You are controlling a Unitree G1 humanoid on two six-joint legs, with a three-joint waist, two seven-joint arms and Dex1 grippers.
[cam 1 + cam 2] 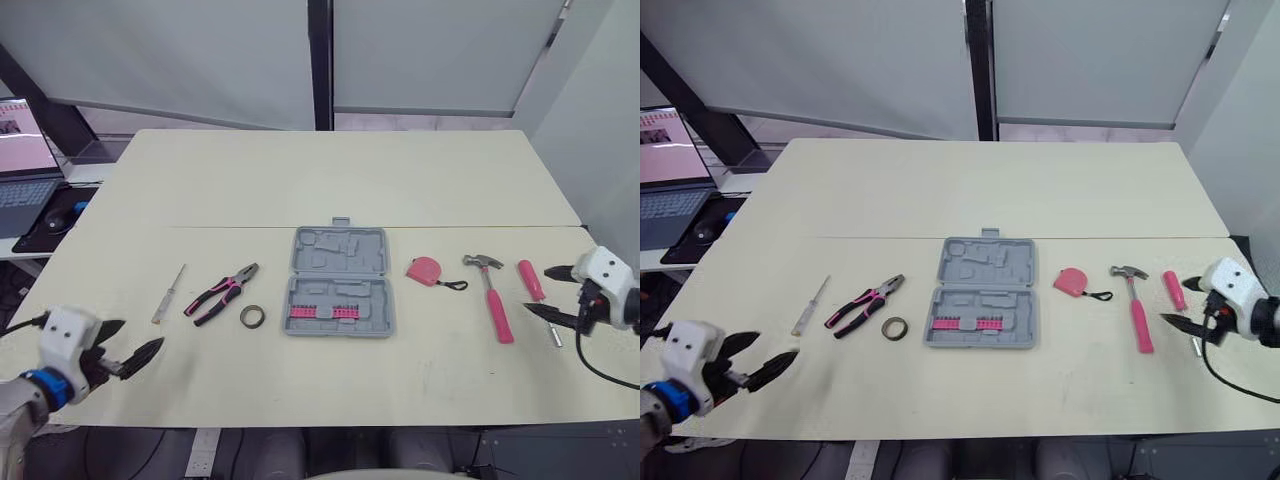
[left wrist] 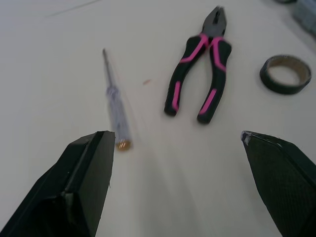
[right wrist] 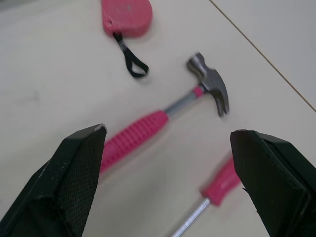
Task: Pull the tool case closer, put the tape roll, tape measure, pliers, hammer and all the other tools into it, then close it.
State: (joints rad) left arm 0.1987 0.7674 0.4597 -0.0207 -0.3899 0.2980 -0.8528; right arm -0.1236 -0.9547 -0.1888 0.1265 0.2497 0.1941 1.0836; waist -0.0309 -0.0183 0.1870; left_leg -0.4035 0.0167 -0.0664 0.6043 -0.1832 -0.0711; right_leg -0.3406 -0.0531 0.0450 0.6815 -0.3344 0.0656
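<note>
We see the grey plastic tool case (image 1: 338, 282) lying open and flat at the middle of the pale cream worktop (image 1: 330, 180), with a row of pink bits (image 1: 324, 312) in its near half. Left of it lie the black tape roll (image 1: 252, 317), just beside the case, then the black-and-pink pliers (image 1: 222, 294) and the clear-handled slim screwdriver (image 1: 168, 294). Right of it lie the pink tape measure (image 1: 424, 270), the pink-handled claw hammer (image 1: 492, 295) and the pink-handled screwdriver (image 1: 531, 281). Our left tool (image 1: 140, 336) hovers released near the worktop's front left, fingers spread, grasping nothing. Our right tool (image 1: 538, 289) is likewise released and empty, just beside the pink-handled screwdriver.
</note>
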